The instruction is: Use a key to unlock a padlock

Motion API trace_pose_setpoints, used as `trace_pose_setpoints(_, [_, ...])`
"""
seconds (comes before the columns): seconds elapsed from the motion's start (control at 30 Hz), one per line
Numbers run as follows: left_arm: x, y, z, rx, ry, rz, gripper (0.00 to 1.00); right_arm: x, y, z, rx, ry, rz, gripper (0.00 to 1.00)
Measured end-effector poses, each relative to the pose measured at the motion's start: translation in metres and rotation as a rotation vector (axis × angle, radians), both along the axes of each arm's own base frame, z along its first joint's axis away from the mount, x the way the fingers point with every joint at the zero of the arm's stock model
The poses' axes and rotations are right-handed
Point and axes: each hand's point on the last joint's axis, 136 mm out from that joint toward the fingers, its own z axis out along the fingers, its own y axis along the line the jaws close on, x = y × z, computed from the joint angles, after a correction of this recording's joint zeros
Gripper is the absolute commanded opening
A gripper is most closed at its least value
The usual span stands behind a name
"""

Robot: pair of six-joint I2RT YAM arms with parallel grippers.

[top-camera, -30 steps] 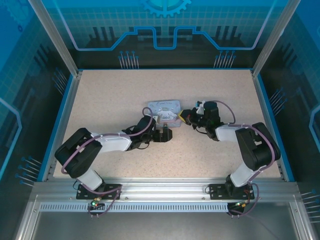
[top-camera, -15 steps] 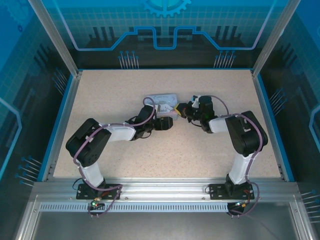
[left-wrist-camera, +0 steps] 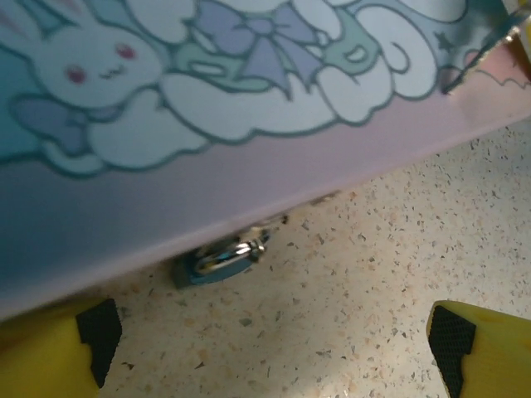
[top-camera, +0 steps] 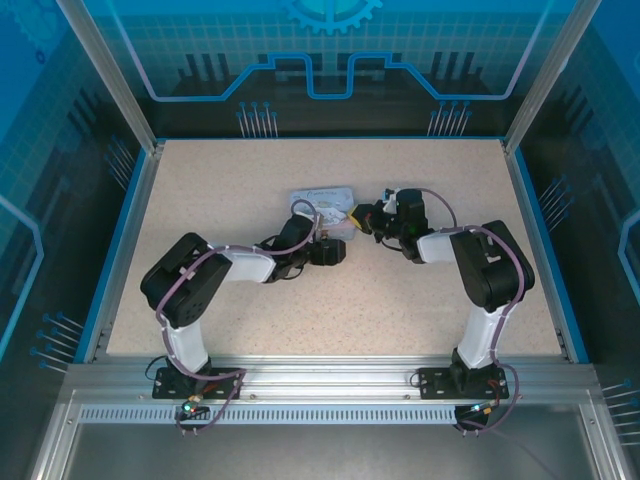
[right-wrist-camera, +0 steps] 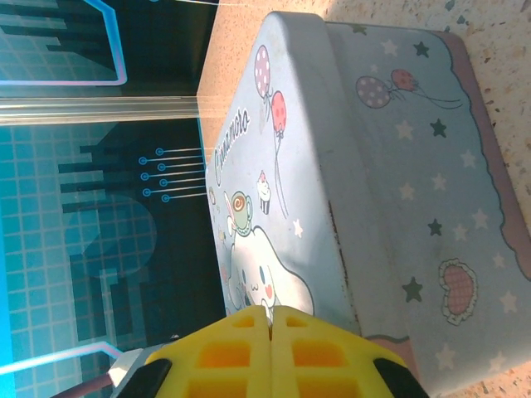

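Since the earlier frame the tin (top-camera: pixel 322 197) was shifted away; left gripper (left-wrist-camera: pixel 270 352) was found spread before the padlock (left-wrist-camera: pixel 222 257), right gripper (right-wrist-camera: pixel 270 319) pressed together

Arms: two, left arm (top-camera: pixel 240 266) and right arm (top-camera: pixel 482 272). Jaws: two pairs, yellow-tipped. Cartoon-printed tin (top-camera: pixel 322 195): one. Padlock (left-wrist-camera: pixel 222 257): one. Table (top-camera: pixel 220 180): one. Purple cables (top-camera: pixel 438 202): two, one along each arm.

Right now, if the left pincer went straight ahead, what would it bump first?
Probably the tiny dark metal padlock at the base of the pale blue, bunny-printed tin box, or the tin's pink wall behind; depth is unclear.
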Motion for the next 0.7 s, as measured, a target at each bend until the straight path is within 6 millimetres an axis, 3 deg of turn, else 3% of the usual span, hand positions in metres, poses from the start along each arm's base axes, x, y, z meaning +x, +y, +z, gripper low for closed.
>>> trace_pose_setpoints(0.37, [0.018,-0.014,-0.005,0.07,-0.066,-0.022,0.98,0.0,0.0,-0.001,-0.014,0.003,0.005,0.0])
trace_pose_setpoints(0.7, [0.021,-0.031,0.01,-0.074,-0.033,-0.032,0.99,0.001,-0.001,-0.001,-0.02,-0.002,0.006,0.0])
